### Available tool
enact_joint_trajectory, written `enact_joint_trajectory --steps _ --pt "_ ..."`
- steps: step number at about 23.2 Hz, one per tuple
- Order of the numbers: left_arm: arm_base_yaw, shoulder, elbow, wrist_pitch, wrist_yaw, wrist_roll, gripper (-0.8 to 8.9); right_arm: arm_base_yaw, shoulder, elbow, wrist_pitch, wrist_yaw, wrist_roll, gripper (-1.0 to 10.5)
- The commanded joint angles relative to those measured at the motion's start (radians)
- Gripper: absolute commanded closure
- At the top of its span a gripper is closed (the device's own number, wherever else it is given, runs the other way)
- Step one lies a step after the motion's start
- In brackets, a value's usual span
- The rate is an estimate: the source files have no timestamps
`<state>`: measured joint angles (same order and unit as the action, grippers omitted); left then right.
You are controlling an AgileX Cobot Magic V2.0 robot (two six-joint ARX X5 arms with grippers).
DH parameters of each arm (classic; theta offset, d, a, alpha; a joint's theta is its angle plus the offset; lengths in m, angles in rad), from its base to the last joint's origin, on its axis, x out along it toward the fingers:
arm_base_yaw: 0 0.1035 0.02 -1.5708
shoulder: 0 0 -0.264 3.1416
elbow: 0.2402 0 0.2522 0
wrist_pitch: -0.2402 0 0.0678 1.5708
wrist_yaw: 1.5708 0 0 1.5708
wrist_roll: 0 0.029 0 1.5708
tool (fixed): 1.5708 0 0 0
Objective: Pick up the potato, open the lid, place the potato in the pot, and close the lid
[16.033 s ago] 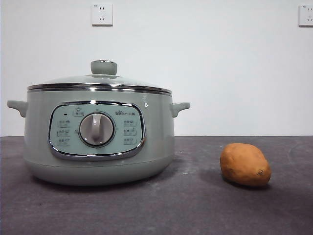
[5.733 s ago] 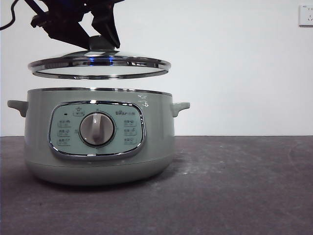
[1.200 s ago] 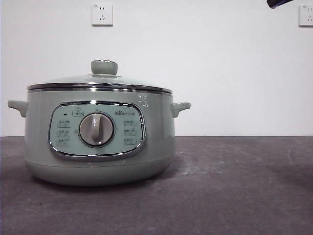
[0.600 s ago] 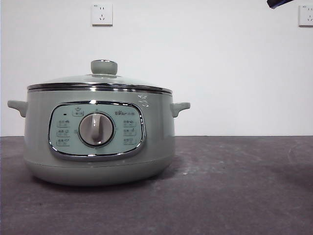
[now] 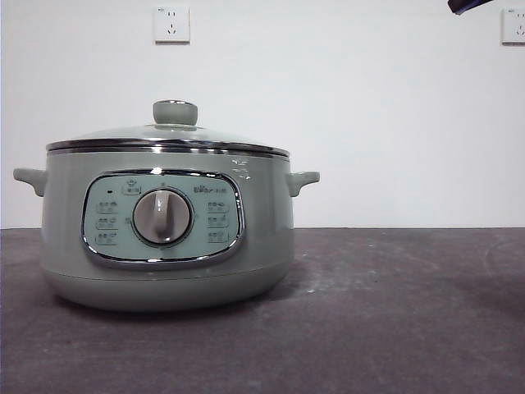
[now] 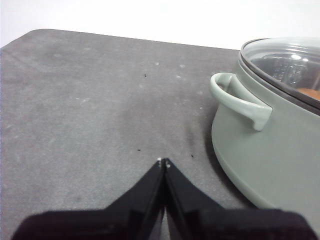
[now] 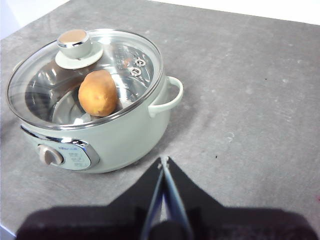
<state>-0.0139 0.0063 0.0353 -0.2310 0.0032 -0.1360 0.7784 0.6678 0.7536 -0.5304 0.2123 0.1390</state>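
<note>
Table [image 5: 394, 328]: grey, carries the pot [image 5: 168, 238] toward its left edge as the front view has it. Lid [image 7: 95, 60] is back on the pot's rim; a few seconds ago it was held up above the pot. Potato [image 7: 98, 92] lies inside the pot, seen through the glass. Left gripper [image 6: 163, 162] pinched closed, empty, low over the table just beside a pot handle. Right gripper [image 7: 163, 161] also closed, empty, pulled back high. Task looks complete.

Counts: one pale sage-green round electric pot [image 5: 168, 238], one domed glass lid with steel rim [image 7: 85, 75], one oval orange-brown potato [image 7: 98, 93], two white wall sockets [image 5: 171, 24], two black two-jaw grippers [image 6: 163, 163].
</note>
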Motion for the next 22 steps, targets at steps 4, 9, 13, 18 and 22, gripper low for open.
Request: enact_joint_trajectory --steps 4,9,13,18,22 --pt "0.003 -0.003 -0.016 0.006 -0.001 -0.006 8.17 0.001 -0.001 -0.004 0.005 0.002 0.009 9.5" --pt "0.003 -0.003 -0.016 0.006 -0.001 -0.006 8.17 0.001 -0.001 -0.004 0.005 0.002 0.009 9.5" --pt "0.003 -0.003 -0.016 0.006 -0.001 -0.006 8.17 0.000 -0.015 -0.004 -0.003 0.002 -0.001 9.5" --pt "0.003 -0.003 -0.016 0.006 -0.001 -0.006 8.17 -0.191 -0.118 -0.030 -0.002 -0.006 -0.069 9.5" --pt "0.003 -0.003 -0.016 0.006 -0.001 -0.006 8.17 -0.485 -0.264 -0.191 0.119 -0.212 -0.093 9.5"
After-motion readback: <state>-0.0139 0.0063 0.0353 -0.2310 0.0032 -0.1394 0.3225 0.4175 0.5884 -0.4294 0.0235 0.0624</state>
